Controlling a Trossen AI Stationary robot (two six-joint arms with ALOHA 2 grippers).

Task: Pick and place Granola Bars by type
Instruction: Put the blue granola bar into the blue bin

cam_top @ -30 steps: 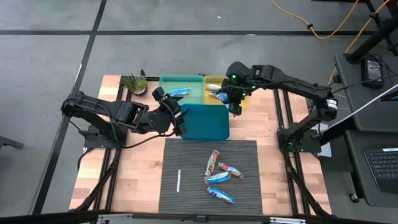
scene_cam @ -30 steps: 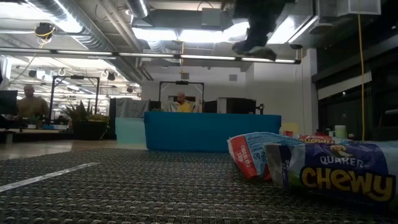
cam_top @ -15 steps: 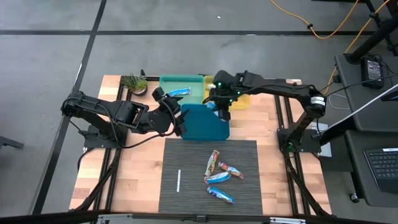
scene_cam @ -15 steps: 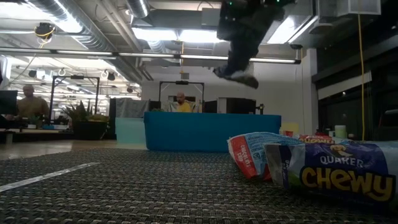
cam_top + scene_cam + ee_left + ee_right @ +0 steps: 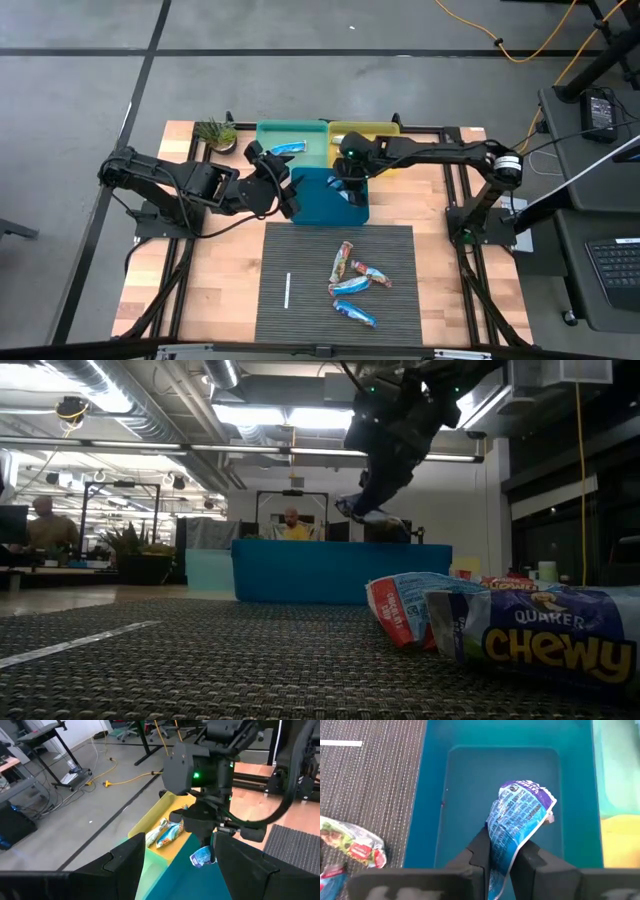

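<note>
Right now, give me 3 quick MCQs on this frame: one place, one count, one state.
1. Where is the right hand?
A. over the teal bin
B. over the yellow bin
C. over the mat

2. How many granola bars lie on the dark mat?
A. one
B. four
C. nine

3. What is the right hand doing?
A. hanging open and empty
B. shut on a blue-wrapped bar
C. pressing the white stick

Answers:
1. A: the high view puts it over the teal bin, and the right wrist view looks straight down into that bin.
2. B: four bars sit in a cluster on the mat, beside the thin white stick.
3. B: the right wrist view shows its fingers pinching a blue-wrapped bar.
</note>
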